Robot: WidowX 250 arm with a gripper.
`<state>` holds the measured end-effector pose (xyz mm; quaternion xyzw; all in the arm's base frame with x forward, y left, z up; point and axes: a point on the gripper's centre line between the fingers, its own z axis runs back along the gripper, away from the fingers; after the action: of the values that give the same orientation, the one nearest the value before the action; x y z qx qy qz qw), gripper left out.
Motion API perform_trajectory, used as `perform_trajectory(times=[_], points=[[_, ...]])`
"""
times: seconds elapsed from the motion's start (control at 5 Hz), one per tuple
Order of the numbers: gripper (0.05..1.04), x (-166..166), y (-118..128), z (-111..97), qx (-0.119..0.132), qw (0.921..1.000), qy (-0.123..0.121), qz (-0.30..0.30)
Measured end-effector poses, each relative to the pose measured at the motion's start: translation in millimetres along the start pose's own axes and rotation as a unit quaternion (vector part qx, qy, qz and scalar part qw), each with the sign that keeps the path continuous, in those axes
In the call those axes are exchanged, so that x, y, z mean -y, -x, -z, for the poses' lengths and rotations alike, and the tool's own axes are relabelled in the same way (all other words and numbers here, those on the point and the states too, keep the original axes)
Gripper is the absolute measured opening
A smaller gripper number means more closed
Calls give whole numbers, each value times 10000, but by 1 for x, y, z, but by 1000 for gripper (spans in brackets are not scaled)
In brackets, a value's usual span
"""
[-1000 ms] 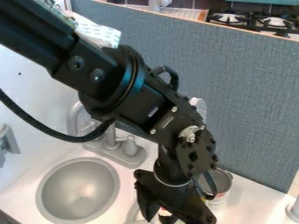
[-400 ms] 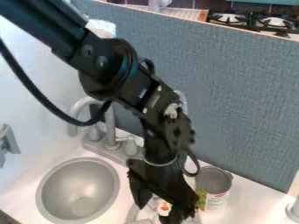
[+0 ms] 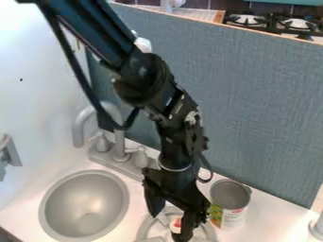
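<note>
Here, angular fingers (image 3: 154, 201) hang apart beside a small red-and-white object (image 3: 175, 224).

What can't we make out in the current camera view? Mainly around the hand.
- Small white-and-red thing: camera view, partly behind the hand; full shape and any contact unclear.
- Round gray ring: camera view, partly covered by the hand, near side cut off by the bottom edge.
- Bottom of the open can: camera view, hidden by its own near wall.
- Pale object: camera view, cut off by the right edge.
</note>
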<state>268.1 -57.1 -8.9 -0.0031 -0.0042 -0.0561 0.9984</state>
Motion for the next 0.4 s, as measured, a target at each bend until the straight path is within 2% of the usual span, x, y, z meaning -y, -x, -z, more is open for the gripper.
perform_trajectory(times=[0.2, 0.4], points=[[1001, -5, -17, 16, -140, 9998, -151, 80], [1001, -8, -30, 34, -382, 9990, -204, 75]])
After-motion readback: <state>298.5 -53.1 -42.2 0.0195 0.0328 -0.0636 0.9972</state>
